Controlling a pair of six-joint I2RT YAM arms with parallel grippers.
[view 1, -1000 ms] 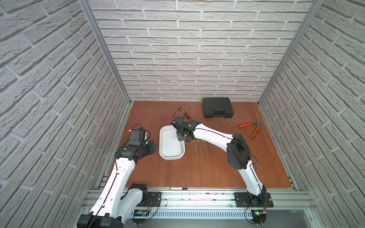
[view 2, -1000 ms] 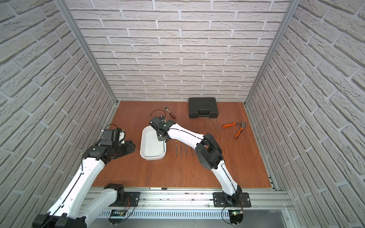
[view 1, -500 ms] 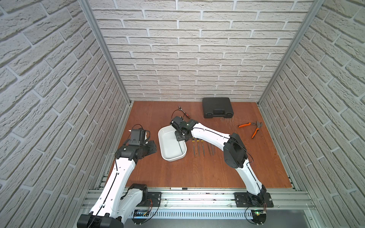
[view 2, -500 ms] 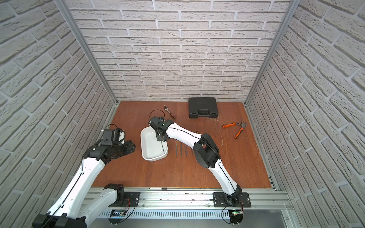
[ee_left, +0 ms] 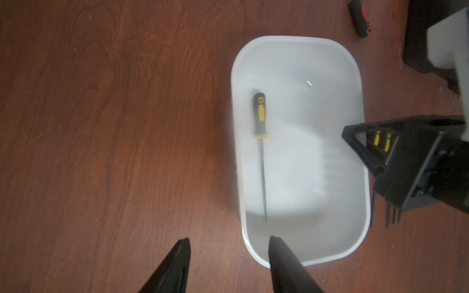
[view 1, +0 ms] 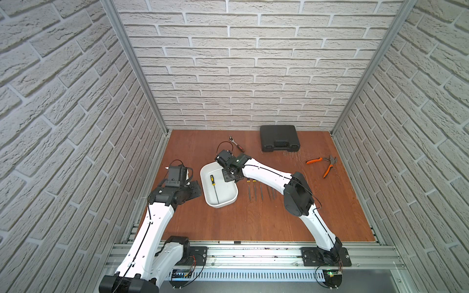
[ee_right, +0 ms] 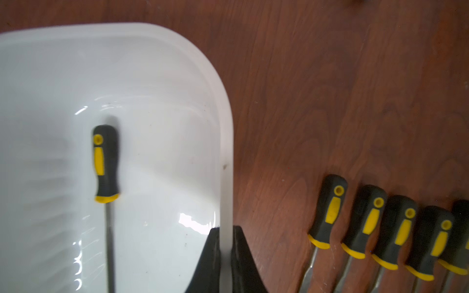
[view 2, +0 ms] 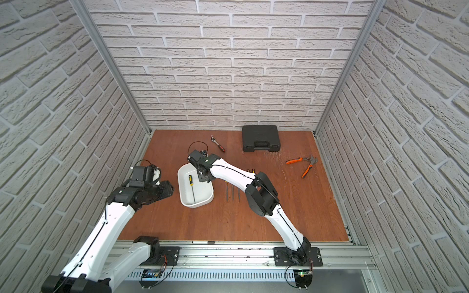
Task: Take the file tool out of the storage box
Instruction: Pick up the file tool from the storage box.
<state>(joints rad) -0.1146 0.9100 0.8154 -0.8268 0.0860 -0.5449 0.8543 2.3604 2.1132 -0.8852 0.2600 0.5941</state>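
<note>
Well, storage box: white tub [view 1: 227,192] [view 2: 204,191] [ee_left: 304,152] [ee_right: 165,114] on the wooden table [view 1: 253,223] [view 2: 228,220], a little toward 9 o'clock of the table's middle. Its long side runs about 12 to 6, with the far end swung slightly toward 11.
File tool: lies flat on the box's floor [view 1: 214,189] [view 2: 192,189] [ee_left: 261,152] [ee_right: 106,177], in its 9 o'clock half. The black-and-yellow handle points to 12 o'clock and the thin blade to 6. Nothing touches it.
Right jaws: clenched on the box's 3 o'clock wall near the far end, one inside the rim and one outside, as the right wrist view shows.
Left jaws: released and spread with nothing between them, just beside the box's 9 o'clock wall. I cannot tell whether they touch it.
Spare files: a row [view 1: 253,189] [view 2: 232,192] [ee_right: 368,223] on the table at 3 o'clock of the box, handles toward 12. Five handles show in the right wrist view.
Tool case: black, closed [view 1: 279,138] [view 2: 260,138], at 12 to 1 o'clock by the back wall.
Pliers: orange-handled [view 1: 323,163] [view 2: 303,165], at 2 o'clock.
Ratchet: [view 1: 236,143] [view 2: 218,143] at 12 o'clock of the box, apart from it.
</note>
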